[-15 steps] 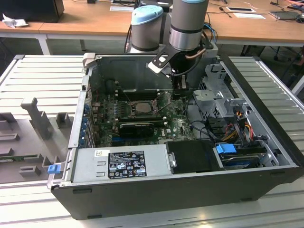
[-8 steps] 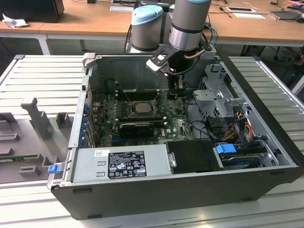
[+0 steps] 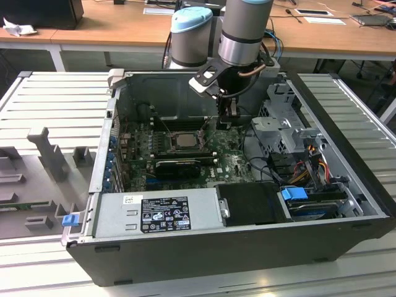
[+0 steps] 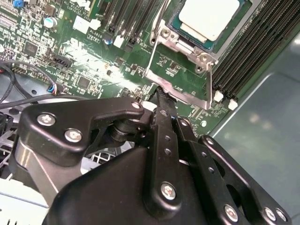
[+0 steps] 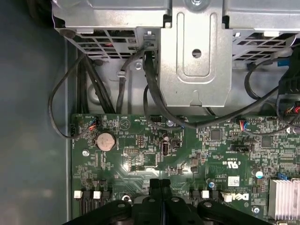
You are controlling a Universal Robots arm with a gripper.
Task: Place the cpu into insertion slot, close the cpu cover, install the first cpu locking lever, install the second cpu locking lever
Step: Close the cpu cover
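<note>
The cpu lies flat in the insertion slot on the green motherboard, its pale metal top showing. The cpu cover, a silver frame with a square window, appears raised open from the slot's edge nearest my gripper, and green board shows through the window. My gripper is shut with nothing held, and its tips sit at the cover's free edge. In the exterior view the gripper hangs inside the case just to the right of the slot. A thin wire lever runs along the slot's side.
A grey power supply box fills the case front. A black component lies just in front of the slot. The metal drive cage and loose cables crowd the exterior view's right. Black memory slots flank the socket.
</note>
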